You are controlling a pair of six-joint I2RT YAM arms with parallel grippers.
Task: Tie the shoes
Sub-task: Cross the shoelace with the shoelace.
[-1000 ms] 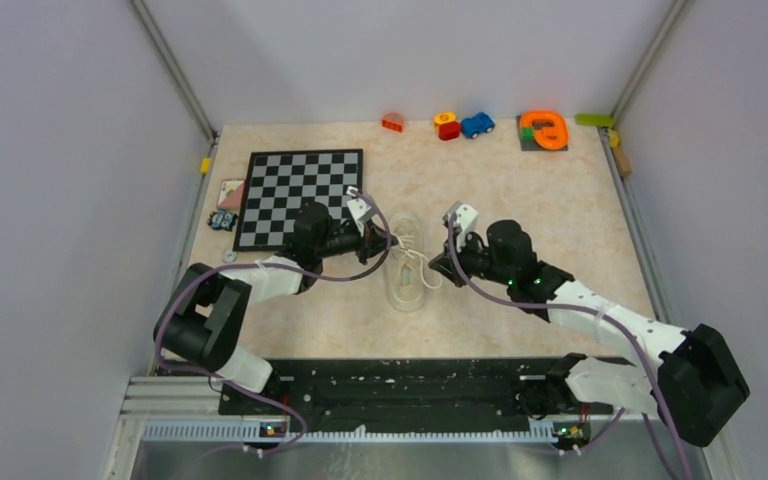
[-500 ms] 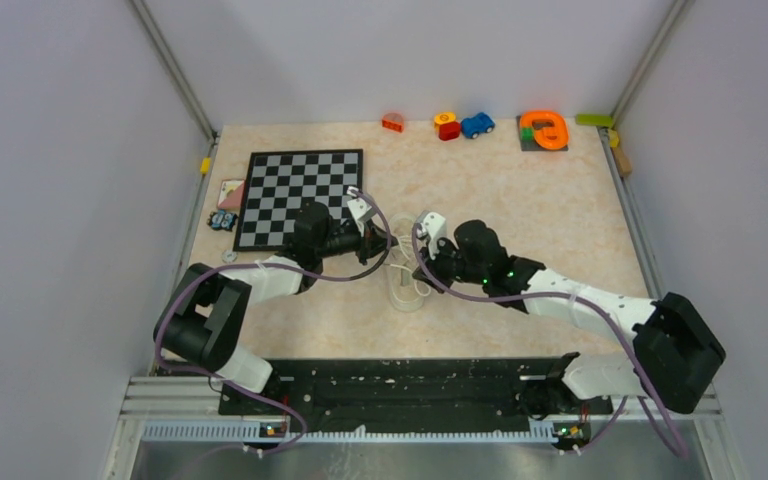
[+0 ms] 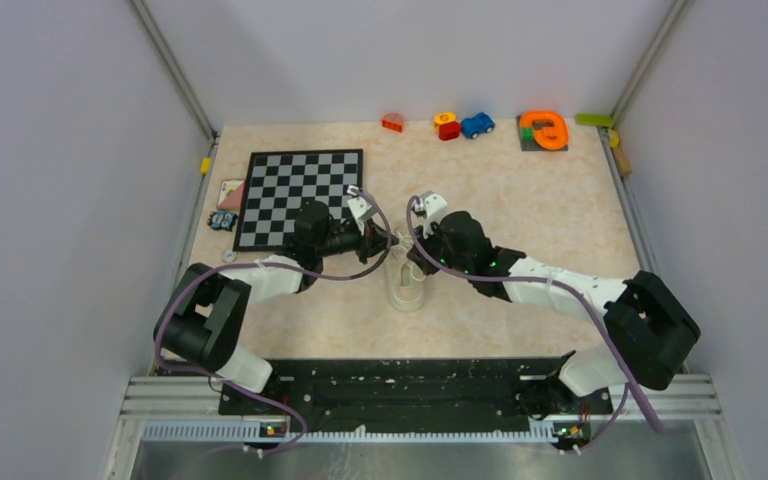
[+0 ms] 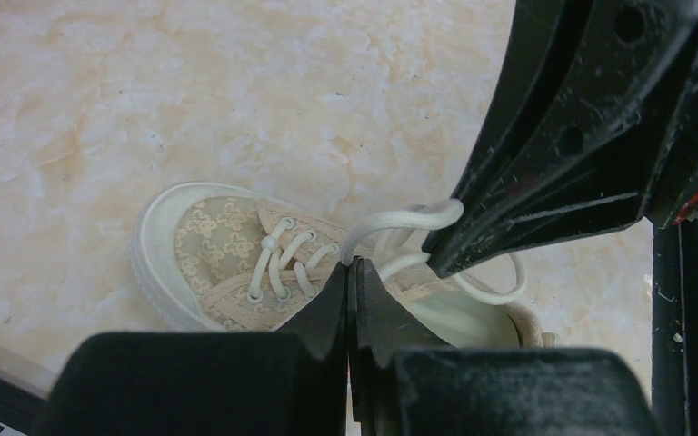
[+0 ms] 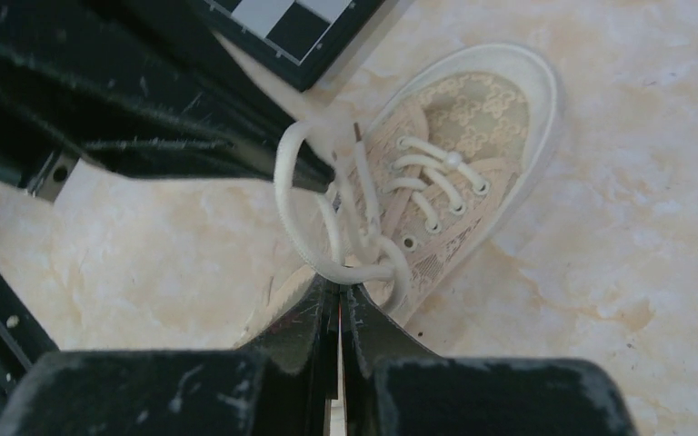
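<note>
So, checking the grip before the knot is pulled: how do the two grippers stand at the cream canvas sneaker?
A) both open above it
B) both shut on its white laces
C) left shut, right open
B: in the wrist views the left gripper and the right gripper each have fingers pressed together, pinching a strand of the white laces of the cream canvas sneaker.

Pale grey walls (image 3: 60, 150), beige marbled tabletop (image 3: 540, 200)

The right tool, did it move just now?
Yes. The right tool slid left, toward the chessboard, and now sits over the shoe, shut on a lace.
</note>
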